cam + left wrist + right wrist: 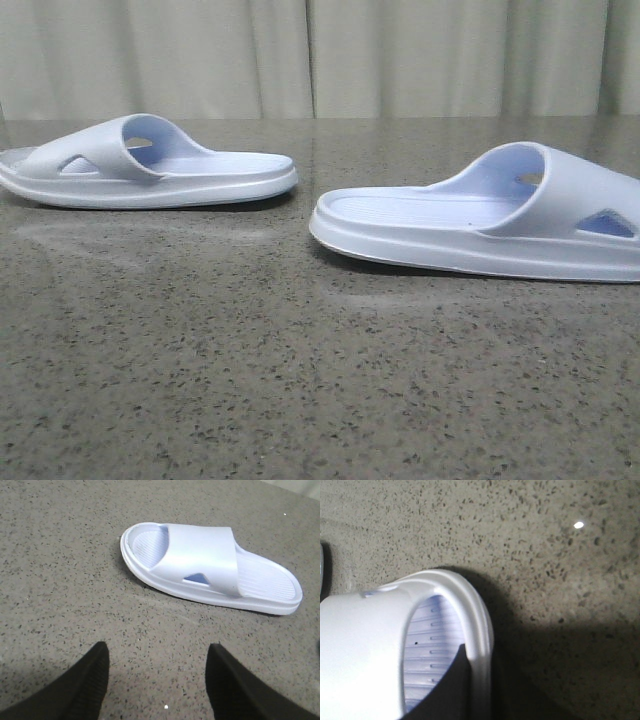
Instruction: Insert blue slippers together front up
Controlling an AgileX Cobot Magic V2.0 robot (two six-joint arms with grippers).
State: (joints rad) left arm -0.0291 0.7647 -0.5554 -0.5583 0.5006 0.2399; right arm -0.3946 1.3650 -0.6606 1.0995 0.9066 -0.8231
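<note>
On the left of the front view, the left slipper (150,165) lies sole-down on the speckled grey table (300,380), its long axis running across the view. Its strap end is at the left and its open heel end points right, toward the middle of the table. The right slipper (490,215) sits nearer the camera, also sole-down and lying crosswise, but mirrored: heel end toward the middle, strap at the right, where it runs off the frame edge. The two heel ends face each other with a bare strip of table between them; they do not touch. A pale curtain (320,55) hangs behind the table.

The front view shows neither arm. The left wrist view does: the left end effector (157,685) hovers over bare table with its two dark fingers (82,690) spread wide and nothing between them, the left slipper (210,567) lying apart from it, its triangular cut-out and ribbed footbed plain to see.

The right wrist view has the right slipper (395,655) at its lower left, seen very close, with the strap arch, the ribbed footbed inside it and a rim edge. Two dark shapes (447,690) that may be fingers of the right end effector reach in at the rim, one inside it and one outside; whether that end effector is clenched or spread cannot be told.
</note>
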